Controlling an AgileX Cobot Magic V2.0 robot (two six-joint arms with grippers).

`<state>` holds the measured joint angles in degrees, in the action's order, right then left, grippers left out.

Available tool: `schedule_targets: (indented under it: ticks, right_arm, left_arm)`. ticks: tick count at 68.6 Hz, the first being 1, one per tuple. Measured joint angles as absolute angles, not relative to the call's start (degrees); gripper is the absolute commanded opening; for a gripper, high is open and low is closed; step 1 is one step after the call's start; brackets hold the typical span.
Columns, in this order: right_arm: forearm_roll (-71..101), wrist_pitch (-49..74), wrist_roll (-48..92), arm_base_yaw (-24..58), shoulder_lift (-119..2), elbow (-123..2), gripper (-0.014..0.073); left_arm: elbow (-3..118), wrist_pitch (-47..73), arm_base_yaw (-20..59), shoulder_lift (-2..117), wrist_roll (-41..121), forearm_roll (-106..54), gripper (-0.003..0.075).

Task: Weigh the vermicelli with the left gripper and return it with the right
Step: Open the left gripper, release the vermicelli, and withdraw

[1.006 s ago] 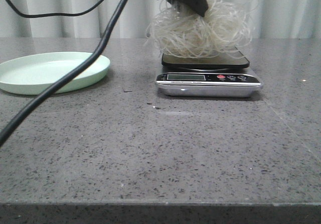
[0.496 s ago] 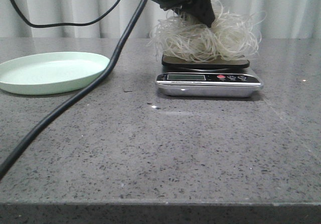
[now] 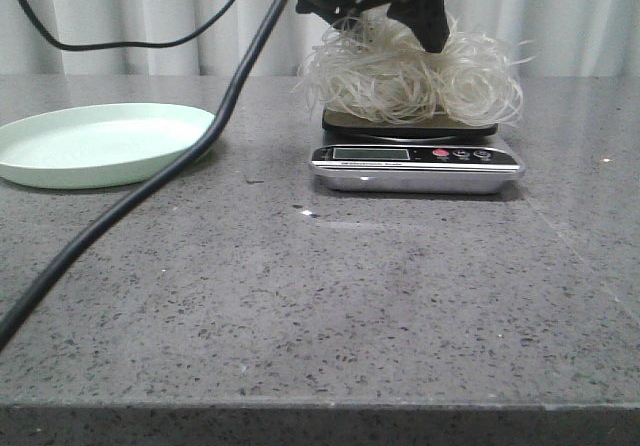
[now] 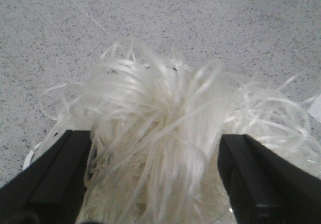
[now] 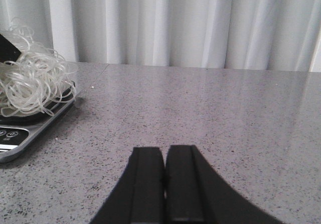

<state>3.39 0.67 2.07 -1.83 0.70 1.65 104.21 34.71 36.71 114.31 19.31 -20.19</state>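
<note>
Now the vermicelli [image 3: 410, 78] rests on the scale [image 3: 417, 161], spread over its dark platform, so the weighing half looks nearly done. My left gripper [image 4: 155, 176] is down in the tangle with its fingers [image 4: 47, 179] spread wide on either side of the strands; I judge the noodles let go, though they crowd the gap and brush the pads. What is left for this arm is to lift clear so the scale can read only the noodles; I cannot read the display. After that, my right gripper [image 5: 164, 184] has the whole return to do. It waits low over bare table to the right of the scale, fingers pressed together and holding nothing. The green plate [image 3: 100, 144] sits empty to the left of the scale, well apart from it. A black cable [image 3: 150, 176] slants across the front view between plate and scale, and loose strands overhang the platform's edge, which may snag or scatter on pickup.
</note>
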Motion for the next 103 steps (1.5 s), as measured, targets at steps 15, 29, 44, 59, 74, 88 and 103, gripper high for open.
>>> schedule_targets:
  ticks: [15, 29, 44, 59, 74, 88, 103]
  right_arm:
    - [3.4, 0.7, 2.1, -1.8, 0.7, 1.6, 0.0151]
    - [3.4, 0.7, 2.1, -1.8, 0.7, 1.6, 0.0151]
    - [3.4, 0.7, 2.1, -1.8, 0.7, 1.6, 0.0151]
    - [3.4, 0.7, 2.1, -1.8, 0.7, 1.6, 0.0151]
    - [3.4, 0.7, 2.1, -1.8, 0.7, 1.6, 0.0151]
    - [3.4, 0.7, 2.1, -1.8, 0.7, 1.6, 0.0151]
    - [3.4, 0.7, 2.1, -1.8, 0.7, 1.6, 0.0151]
  left_arm:
    - [104.2, 36.4, 36.7, 109.0, 19.3, -20.2, 0.0567]
    - [104.2, 38.1, 36.6, 101.1, 19.3, -18.4, 0.0507]
    - [104.3, 43.0, 31.1, 92.7, 19.3, -17.0, 0.0331]
    - [97.4, 44.8, 17.7, 83.1, 18.5, -16.5, 0.0286]
    - [86.0, 44.2, 5.6, 71.6, 18.3, -16.1, 0.0146]
    - [69.5, 37.0, 0.2, 58.1, 18.3, -13.0, 0.0137]
    - [48.9, 24.4, 0.2, 42.0, 18.3, -9.4, 0.0137]
